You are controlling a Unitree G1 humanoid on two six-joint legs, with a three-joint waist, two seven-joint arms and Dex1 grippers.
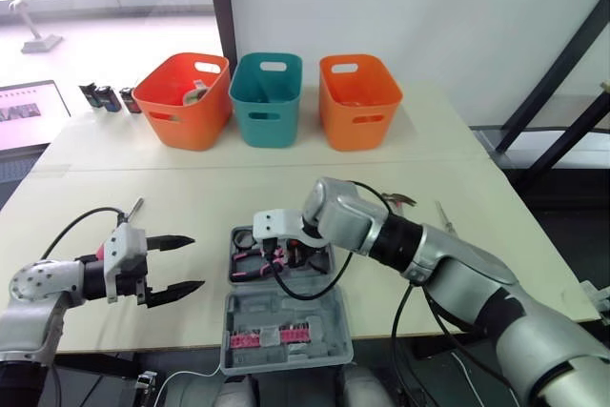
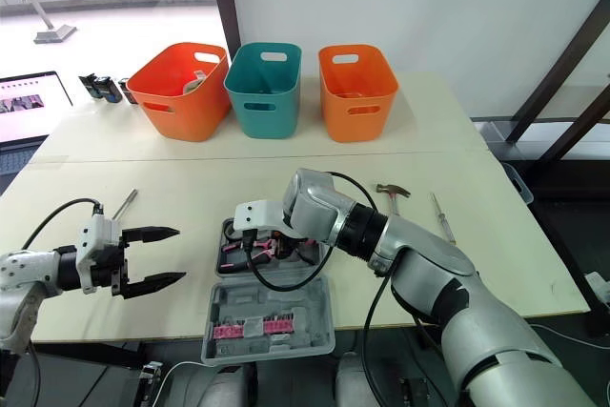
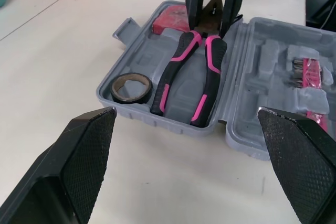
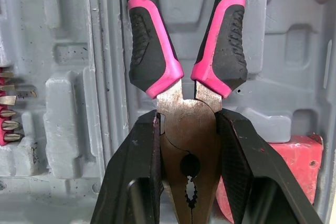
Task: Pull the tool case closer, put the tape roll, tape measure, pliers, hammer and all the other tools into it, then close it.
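The grey tool case (image 1: 282, 315) lies open at the table's front edge, its lid toward me with pink bits (image 1: 268, 336) in it. Inside its tray are a dark tape roll (image 3: 131, 87), a red tape measure (image 4: 295, 165) and the pink-and-black pliers (image 3: 185, 72). My right gripper (image 4: 187, 120) is shut on the pliers' metal head, while the handles rest in the tray. My left gripper (image 1: 196, 262) hovers open left of the case, holding nothing. A hammer (image 1: 400, 201) and a screwdriver (image 1: 445, 219) lie on the table to the right, and another slim tool (image 1: 132, 209) lies to the left.
Three bins stand in a row at the back: orange (image 1: 184, 100), teal (image 1: 267, 99), orange (image 1: 357, 100). Small dark objects (image 1: 107, 97) sit at the back left beside a screen (image 1: 24, 113). Bare tabletop lies between the bins and the case.
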